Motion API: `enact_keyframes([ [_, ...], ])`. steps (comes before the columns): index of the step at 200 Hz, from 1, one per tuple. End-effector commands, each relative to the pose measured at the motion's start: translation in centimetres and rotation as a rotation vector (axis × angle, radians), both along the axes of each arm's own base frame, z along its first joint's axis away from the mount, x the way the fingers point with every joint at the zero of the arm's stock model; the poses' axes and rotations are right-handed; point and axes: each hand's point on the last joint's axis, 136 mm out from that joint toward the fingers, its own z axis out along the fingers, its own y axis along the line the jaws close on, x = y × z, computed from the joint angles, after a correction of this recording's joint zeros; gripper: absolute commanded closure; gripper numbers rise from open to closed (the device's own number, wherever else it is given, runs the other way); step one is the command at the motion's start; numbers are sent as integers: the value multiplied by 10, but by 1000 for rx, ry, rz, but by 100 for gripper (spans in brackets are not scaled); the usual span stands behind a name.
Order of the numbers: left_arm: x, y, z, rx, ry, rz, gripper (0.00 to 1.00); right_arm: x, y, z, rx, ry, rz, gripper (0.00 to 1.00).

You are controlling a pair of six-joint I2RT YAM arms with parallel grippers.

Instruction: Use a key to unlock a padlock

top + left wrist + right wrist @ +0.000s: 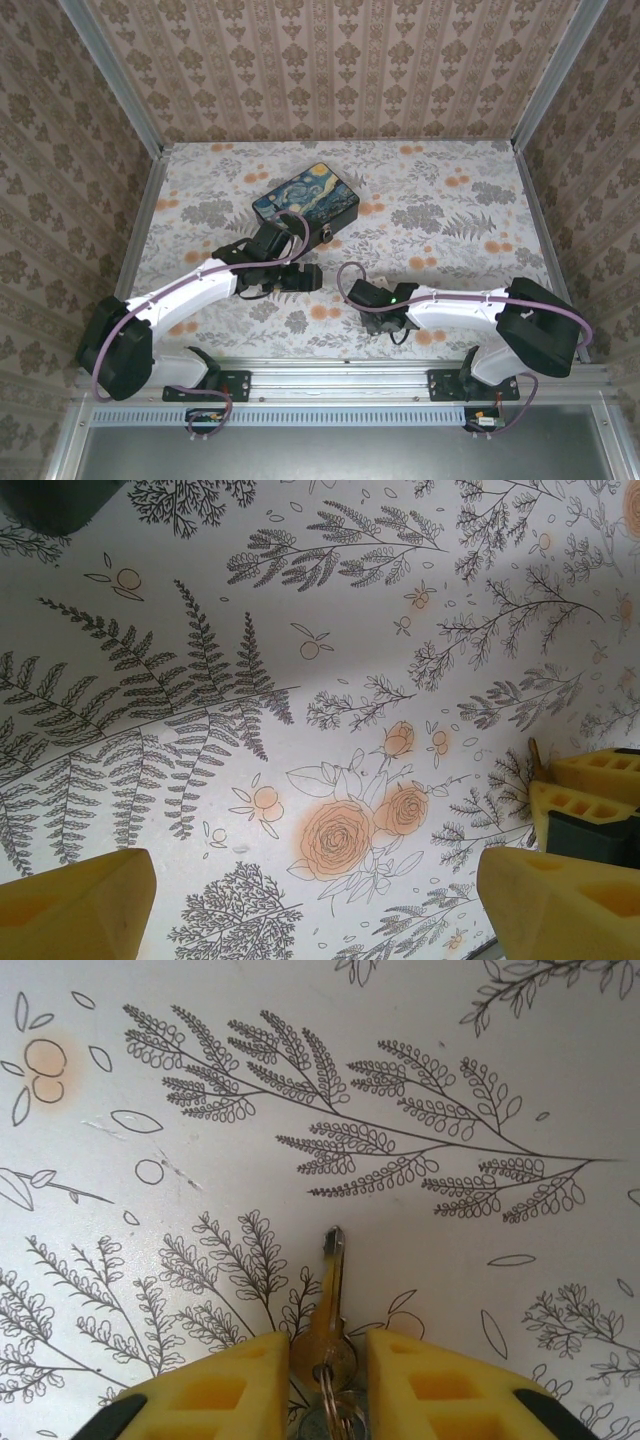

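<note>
Right claw [330, 1385], yellow-tipped, closed to a narrow gap around the bow of the thin silver metal key [331, 1295]; the blade projects straight ahead from between the fingertips, over the white floral-printed surface [420, 1070], ring at the bow. Left claw [315, 905] spread wide, holding nothing

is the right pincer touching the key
Not touching yet. The right wrist view shows the key, its head between the fingers of the right pincer, with a gap still on the right side.
</note>
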Motion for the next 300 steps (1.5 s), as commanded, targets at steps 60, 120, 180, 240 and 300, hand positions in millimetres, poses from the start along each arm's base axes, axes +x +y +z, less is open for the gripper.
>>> enact_keyframes([
  [60, -5, 1, -2, 5, 2, -13, 8, -4, -14, -17, -4, 31, -7, 89],
  [120, -8, -7, -8, -15, 16, -29, 9, 11, 2, 7, 142, -31, 34, 96],
  [180, -7, -13, -8, -37, 17, -43, 11, 16, -1, 21, 245, -46, 36, 99],
  [240, -19, -36, -3, -144, 33, -107, 15, 22, 3, 42, 325, -60, 21, 99],
  [300, -20, -67, -3, -400, 180, 35, 24, 35, 15, 66, 449, -65, -21, 99],
])
